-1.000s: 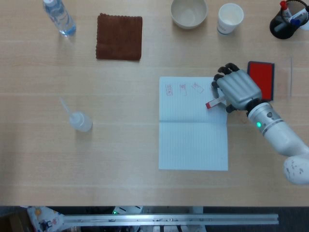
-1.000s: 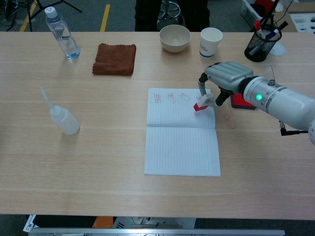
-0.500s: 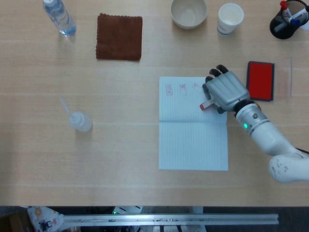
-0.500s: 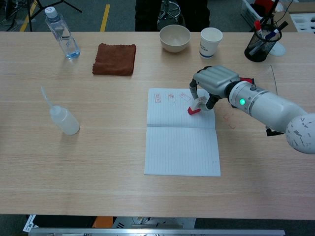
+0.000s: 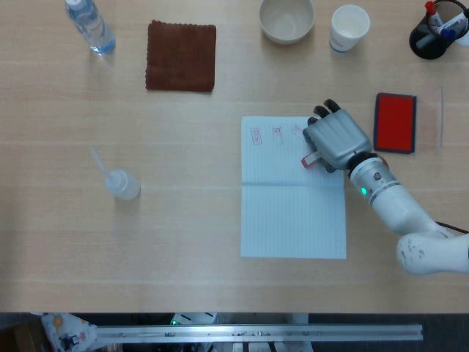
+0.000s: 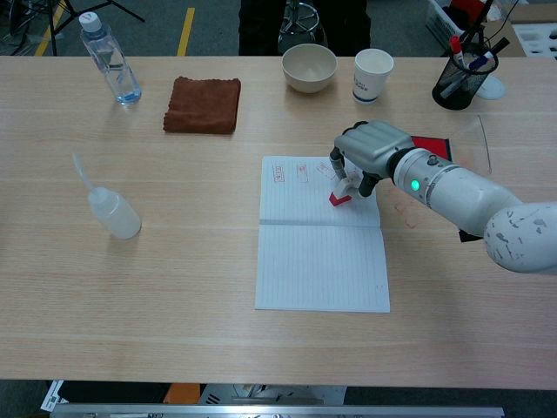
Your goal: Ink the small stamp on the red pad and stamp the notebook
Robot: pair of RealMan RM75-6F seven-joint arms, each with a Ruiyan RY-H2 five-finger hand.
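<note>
My right hand (image 5: 335,139) (image 6: 372,150) grips the small stamp (image 5: 309,160) (image 6: 340,195), a white body with a red base, over the upper right part of the open notebook (image 5: 292,213) (image 6: 320,252). The stamp's red base sits at or just above the page; contact cannot be told. Three red stamp marks (image 5: 277,133) (image 6: 301,171) line the top of the page, left of the hand. The red ink pad (image 5: 396,122) (image 6: 428,144) lies right of the notebook, partly hidden by my arm in the chest view. My left hand is in neither view.
A brown cloth (image 5: 181,56), a water bottle (image 5: 90,26), a bowl (image 5: 286,20), a paper cup (image 5: 349,28) and a pen holder (image 5: 435,31) stand along the far side. A squeeze bottle (image 5: 120,182) lies at the left. A clear lid (image 5: 432,117) lies right of the pad.
My right hand has moved left from beside the ink pad, carrying the stamp further over the notebook's upper right page and lower toward it.
</note>
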